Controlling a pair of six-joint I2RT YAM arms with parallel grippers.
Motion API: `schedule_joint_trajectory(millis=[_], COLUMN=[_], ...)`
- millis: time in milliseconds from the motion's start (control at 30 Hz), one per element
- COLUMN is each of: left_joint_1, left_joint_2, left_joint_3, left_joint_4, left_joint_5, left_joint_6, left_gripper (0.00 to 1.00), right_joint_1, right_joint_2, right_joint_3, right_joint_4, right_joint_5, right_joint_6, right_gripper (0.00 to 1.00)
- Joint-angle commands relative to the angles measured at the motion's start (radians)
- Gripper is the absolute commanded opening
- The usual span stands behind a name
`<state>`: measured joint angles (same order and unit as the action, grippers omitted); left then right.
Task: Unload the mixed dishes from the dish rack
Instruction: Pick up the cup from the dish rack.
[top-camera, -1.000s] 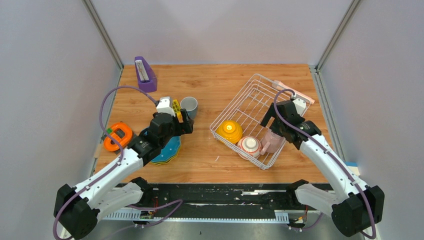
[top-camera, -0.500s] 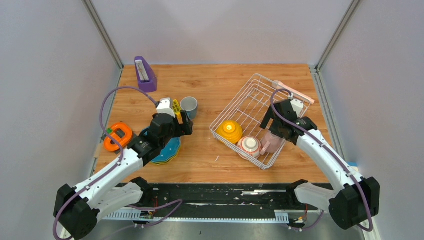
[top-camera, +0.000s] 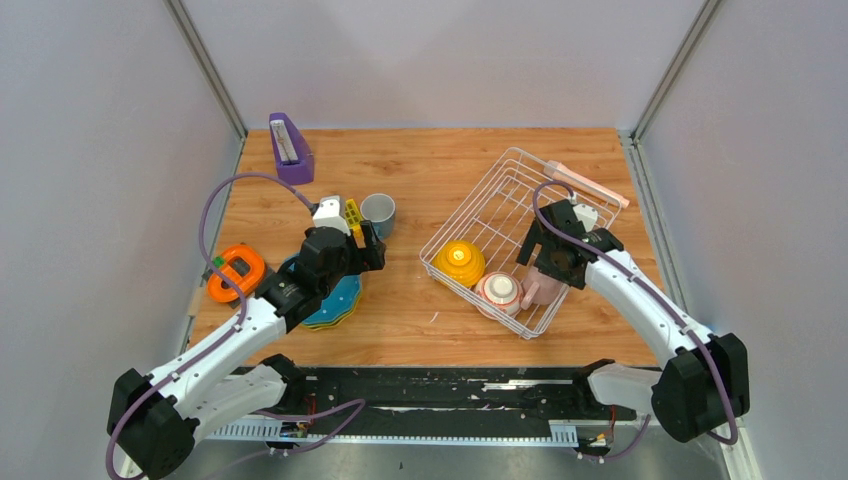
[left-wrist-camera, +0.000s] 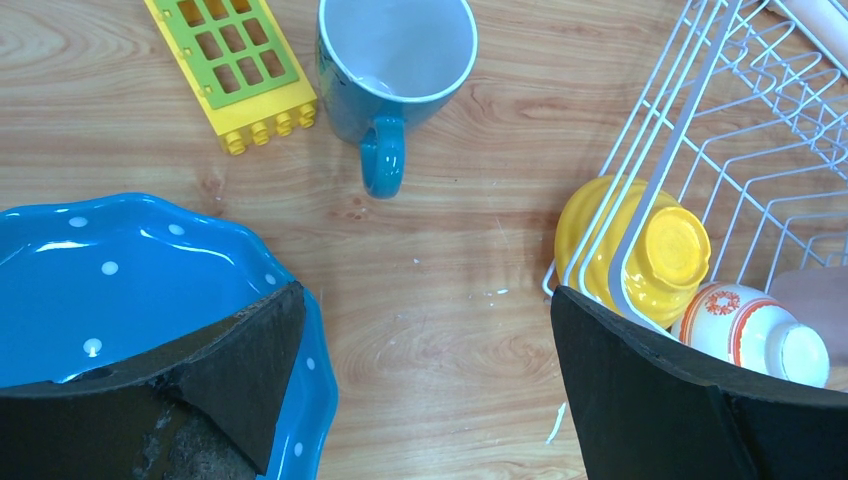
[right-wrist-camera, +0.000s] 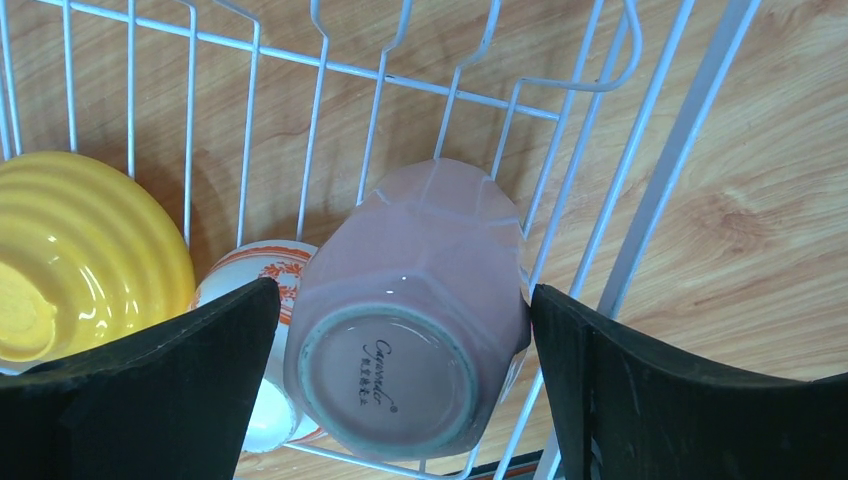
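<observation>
My right arm had swung in, so my right fingers (right-wrist-camera: 140, 390) sat wide astride the bottom-up pink mug (right-wrist-camera: 410, 310) in the near corner of the dish rack (top-camera: 497, 205), where a sloppy close could've snagged wire or knocked the red-rimmed cup (right-wrist-camera: 262, 275) touching it.

Lab cell, grey panel walls (top-camera: 90, 150)

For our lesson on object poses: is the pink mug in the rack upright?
Not upright: the pink mug shows its base, maker's mark visible, to the right wrist camera; its opening is hidden.
</observation>
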<state>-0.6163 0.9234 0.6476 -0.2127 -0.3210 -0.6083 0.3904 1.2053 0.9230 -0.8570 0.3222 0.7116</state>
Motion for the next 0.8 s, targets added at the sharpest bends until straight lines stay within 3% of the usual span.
schedule_joint_trajectory(millis=[0, 433, 600, 767], left_joint_1=[0.003, 0.003, 0.004, 0.004], left_joint_2=[-0.023, -0.028, -0.032, -0.039], left_joint_3=[-0.011, -0.015, -0.015, -0.017], left_joint_4=[0.012, 0.013, 0.008, 0.008], left_joint_5=[-0.017, -0.025, -0.027, -0.028], left_joint_6=[-0.012, -0.01, -0.011, -0.013], left_gripper=[1.0, 1.0, 1.0, 1.0], right_joint_1=[0.002, 0.002, 0.003, 0.003], right_joint_2=[0.034, 0.087, 0.09, 0.065], right_joint_3=[0.018, 0.033, 0.028, 0.031], right_joint_4=[-0.014, -0.047, -0.056, -0.059], right_joint_5=[-0.035, 0.043, 0.062, 0.085], right_joint_6=[0.003, 0.047, 0.063, 0.07], right_gripper=[0.98, 0.91, 0.82, 0.65])
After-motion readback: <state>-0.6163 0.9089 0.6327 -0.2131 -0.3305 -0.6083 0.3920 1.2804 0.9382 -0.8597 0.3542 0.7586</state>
